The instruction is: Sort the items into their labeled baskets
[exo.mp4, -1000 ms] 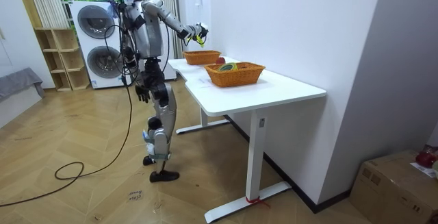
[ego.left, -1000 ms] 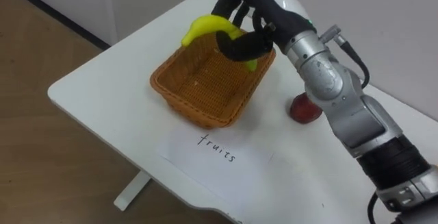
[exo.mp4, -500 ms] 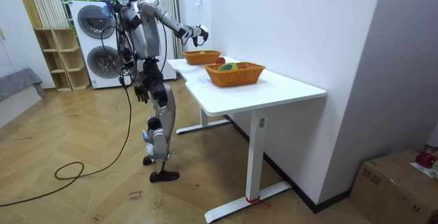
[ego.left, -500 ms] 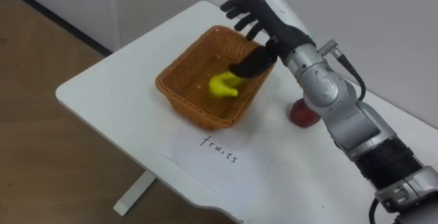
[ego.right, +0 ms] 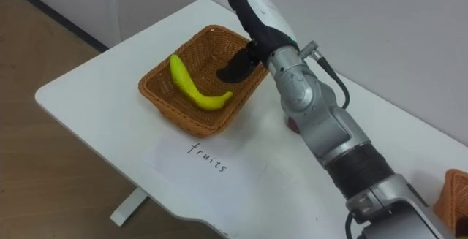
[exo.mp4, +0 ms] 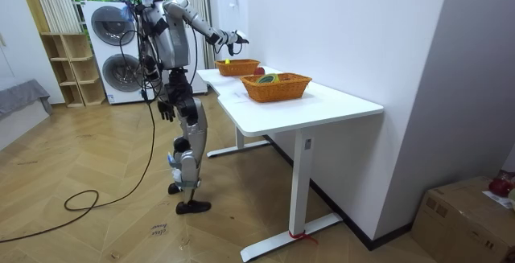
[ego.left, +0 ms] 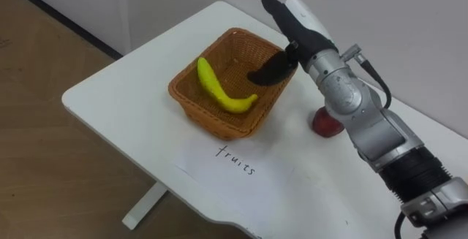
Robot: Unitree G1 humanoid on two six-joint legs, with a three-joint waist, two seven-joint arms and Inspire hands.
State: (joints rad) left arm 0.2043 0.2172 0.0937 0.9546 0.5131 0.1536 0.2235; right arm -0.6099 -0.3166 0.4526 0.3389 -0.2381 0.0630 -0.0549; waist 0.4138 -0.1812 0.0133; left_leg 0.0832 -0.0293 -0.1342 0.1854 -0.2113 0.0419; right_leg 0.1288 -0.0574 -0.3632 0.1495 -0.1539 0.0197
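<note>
Your right hand [ego.left: 292, 27] hovers over the far right rim of the wicker basket [ego.left: 208, 122], in the upper middle of the frame. Its fingers are stretched out straight toward the top of the picture, its thumb reaches down by the basket's right edge, and it holds nothing. You cannot tell whether the thumb touches the rim.

The banana [ego.left: 219, 89] lies inside the basket on its floor, below and to the left of the hand and clear of it — its lower tip points toward the thumb with a gap between them.

A red apple [ego.left: 327, 122] sits on the white table [ego.left: 110, 85] just right of the basket, partly behind your forearm. A sheet of paper [ego.left: 234, 162] with handwriting lies below the basket, toward the lower centre.

In the room view the robot stands upright at the table's far end, at the room view's left, with its right arm out over that basket. A second basket [exo.mp4: 276, 86] sits nearer the camera, and the left hand [exo.mp4: 166, 108] hangs by the hip.
</note>
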